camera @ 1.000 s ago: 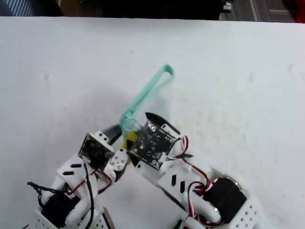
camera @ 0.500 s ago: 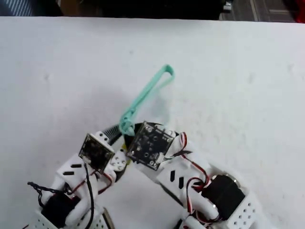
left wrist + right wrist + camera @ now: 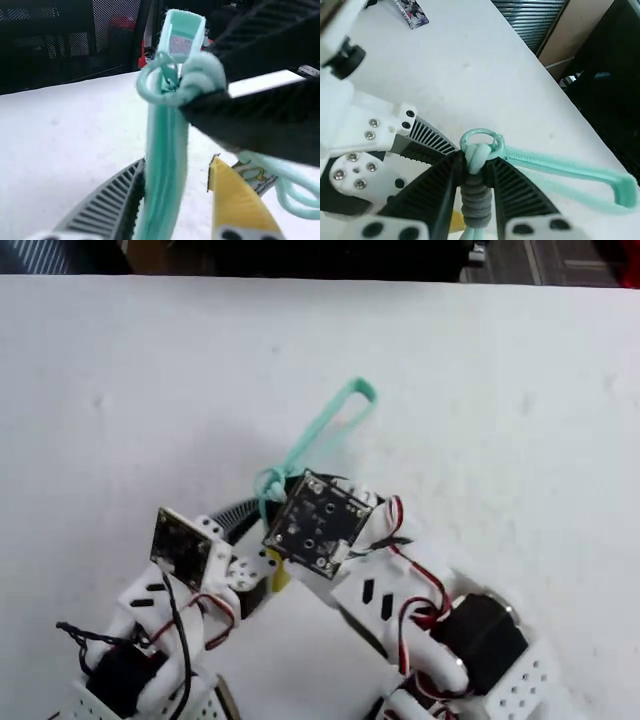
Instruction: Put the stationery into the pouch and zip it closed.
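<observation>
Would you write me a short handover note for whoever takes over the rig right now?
Left gripper: open, jaws straddling the arm-side end of the mint pouch, which is turned edge-up.
Right gripper: shut on the pull cord by its knot.
Done: the pull cord meets the pouch at its arm-side end; whether the zip is fully shut cannot be told.
Left: confirm closure, then release.

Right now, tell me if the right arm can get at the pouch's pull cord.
Yes, it looks so: its jaws are closed on the pull cord at the knot, next to the zip ring, with nothing in between.
</observation>
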